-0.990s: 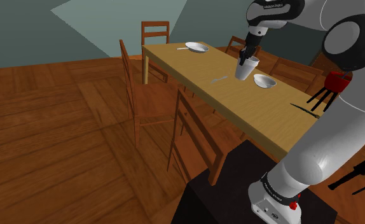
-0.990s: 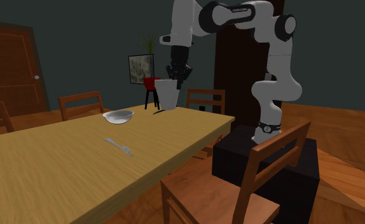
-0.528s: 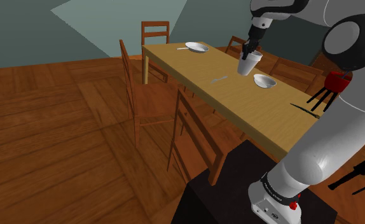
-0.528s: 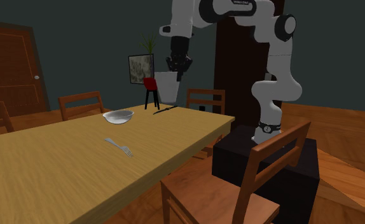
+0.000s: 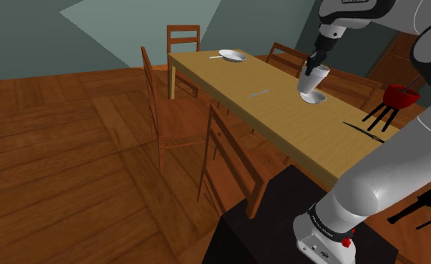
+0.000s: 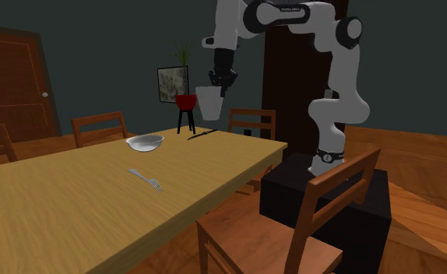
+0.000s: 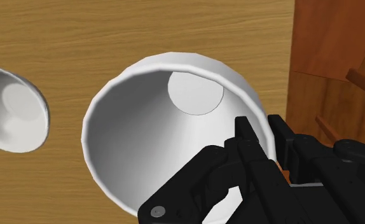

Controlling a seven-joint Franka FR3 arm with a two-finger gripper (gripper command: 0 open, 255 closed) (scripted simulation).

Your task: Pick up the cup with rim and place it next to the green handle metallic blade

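Note:
A white cup (image 5: 311, 81) hangs in the air above the wooden table (image 5: 281, 120), with my gripper (image 5: 313, 66) shut on its rim. In the wrist view one finger is inside the cup (image 7: 168, 121) and the other outside, so the gripper (image 7: 264, 145) clasps its wall. The dark knife (image 5: 359, 130) lies near the table's end, toward the shoulder view's right of the cup. Seen from the second exterior view, the cup (image 6: 209, 103) hangs under the gripper (image 6: 221, 82), above and in front of the knife (image 6: 202, 135).
A white bowl (image 5: 314, 97) sits to one side of the cup, also bowl (image 6: 145, 142) and bowl (image 7: 13, 108). A fork (image 5: 259, 93) lies mid-table, and a plate (image 5: 233, 55) is at the far end. Chairs (image 5: 225, 161) line the table. A red plant pot stands beyond it.
The gripper has carried the cup toward the shoulder view's right, from beside the fork to beside the bowl and closer to the knife. Its grip is unchanged.

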